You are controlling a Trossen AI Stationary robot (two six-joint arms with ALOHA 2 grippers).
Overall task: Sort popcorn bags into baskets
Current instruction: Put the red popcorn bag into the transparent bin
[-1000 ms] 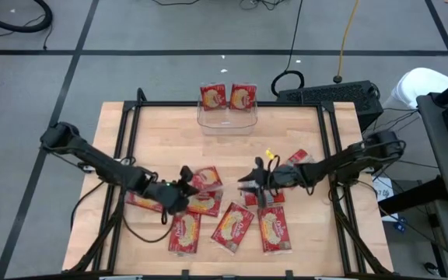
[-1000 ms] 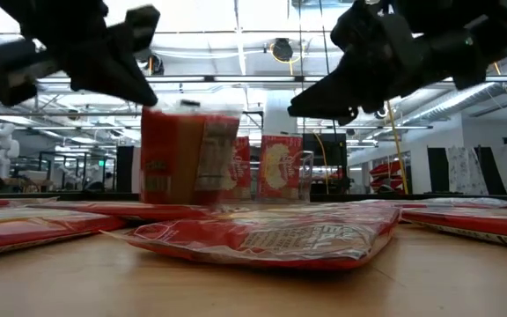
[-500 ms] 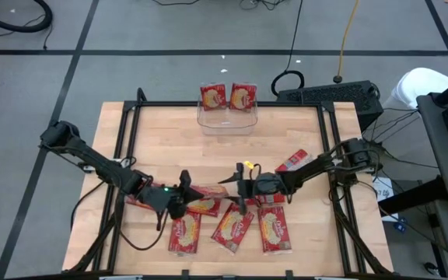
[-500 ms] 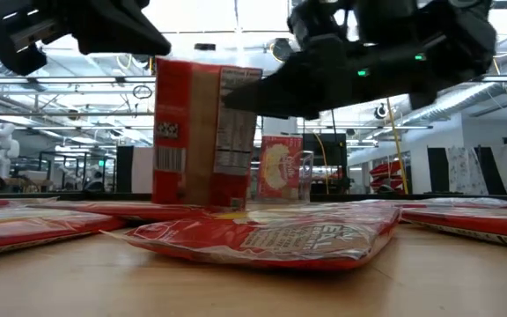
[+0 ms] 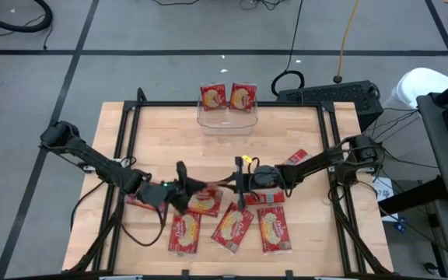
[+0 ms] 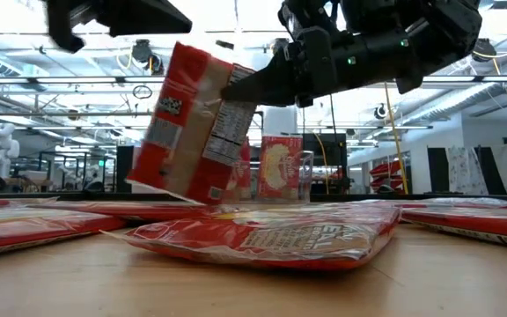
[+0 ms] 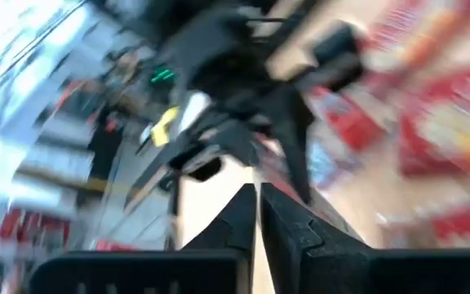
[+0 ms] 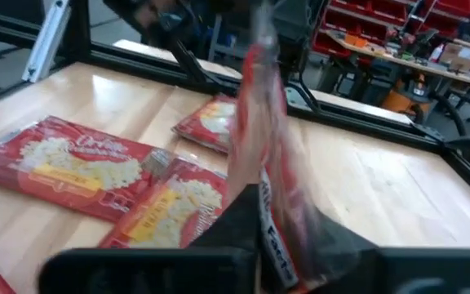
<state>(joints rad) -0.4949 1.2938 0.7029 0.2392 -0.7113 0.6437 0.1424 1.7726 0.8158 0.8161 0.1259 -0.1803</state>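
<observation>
One tilted popcorn bag (image 6: 196, 123) centre-frame, pinched by right gripper (image 6: 236, 88); left gripper (image 7: 258, 214) fingers pressed together, empty; probably keep pinch firm, lift clear, carry to upper-centre basket (image 5: 228, 121).

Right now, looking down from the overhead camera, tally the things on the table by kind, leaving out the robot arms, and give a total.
popcorn bags: 10 (2 standing in the bin, 1 lifted between the arms, 7 lying on the table, some partly covered)
clear bin: 1
Total: 11
</observation>
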